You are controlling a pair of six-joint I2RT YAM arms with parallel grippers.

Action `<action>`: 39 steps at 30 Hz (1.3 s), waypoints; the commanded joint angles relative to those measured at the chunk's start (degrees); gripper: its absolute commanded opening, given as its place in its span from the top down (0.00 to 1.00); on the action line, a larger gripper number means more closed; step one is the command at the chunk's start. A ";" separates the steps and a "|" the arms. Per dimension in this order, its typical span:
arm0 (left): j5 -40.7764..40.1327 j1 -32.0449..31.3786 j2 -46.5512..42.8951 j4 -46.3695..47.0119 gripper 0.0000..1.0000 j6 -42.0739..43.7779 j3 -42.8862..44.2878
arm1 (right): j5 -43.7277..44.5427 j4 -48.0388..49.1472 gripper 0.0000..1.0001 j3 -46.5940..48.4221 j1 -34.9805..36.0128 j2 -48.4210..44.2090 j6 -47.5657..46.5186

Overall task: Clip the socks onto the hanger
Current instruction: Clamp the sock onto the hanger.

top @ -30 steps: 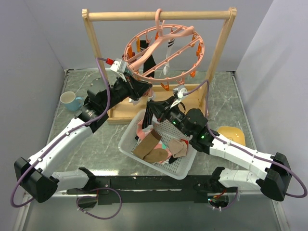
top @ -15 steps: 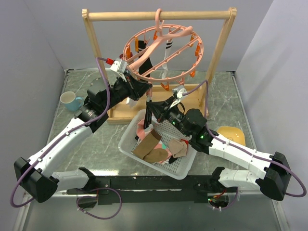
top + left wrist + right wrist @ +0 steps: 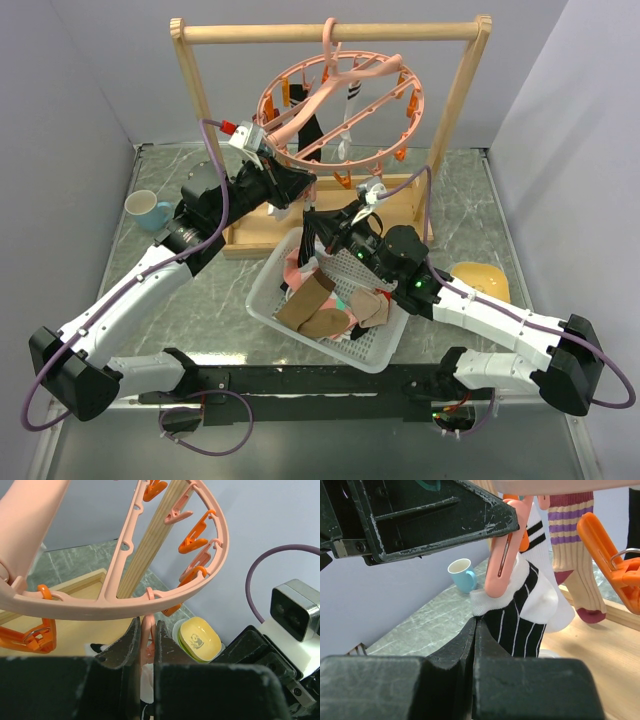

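Observation:
The salmon-pink ring hanger (image 3: 340, 110) hangs from the wooden rack. My left gripper (image 3: 146, 630) is shut on one of its pink clips (image 3: 147, 639) at the ring's near left edge. Just below it, my right gripper (image 3: 476, 622) is shut on a black sock with thin white stripes and a white cuff (image 3: 515, 620). That cuff sits at the lower end of the pink clip (image 3: 502, 560). A maroon-striped tan sock (image 3: 572, 545) and a white sock with black bands (image 3: 540, 535) hang from other clips. More socks (image 3: 320, 305) lie in the basket.
A white mesh basket (image 3: 262, 292) stands under my right arm. The wooden rack (image 3: 330, 32) has a base board at its foot. A blue mug (image 3: 147, 210) is at the left, a yellow bowl (image 3: 480, 280) at the right. An orange clip (image 3: 607, 562) hangs close to the right of the sock.
My right gripper has stayed in place with the striped sock, close under the held clip. The left arm has stayed in place.

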 commanded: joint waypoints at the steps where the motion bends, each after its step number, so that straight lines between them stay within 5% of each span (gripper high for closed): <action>1: 1.43 -0.39 -1.36 -0.68 0.96 0.38 0.46 | 0.30 2.99 1.00 2.91 0.38 -1.19 -1.06; 23: 1.26 -0.39 -2.15 -0.42 0.91 0.82 -0.33 | -0.14 2.03 1.00 4.85 0.90 -2.42 -2.64; 31: -0.50 -0.22 -2.85 -0.16 0.43 1.25 -1.03 | 0.56 1.41 1.00 4.59 0.90 -2.24 -2.81; 39: -1.29 -0.22 -2.51 0.11 0.26 1.61 -1.56 | 1.36 -0.52 0.96 5.38 0.90 -2.07 -2.81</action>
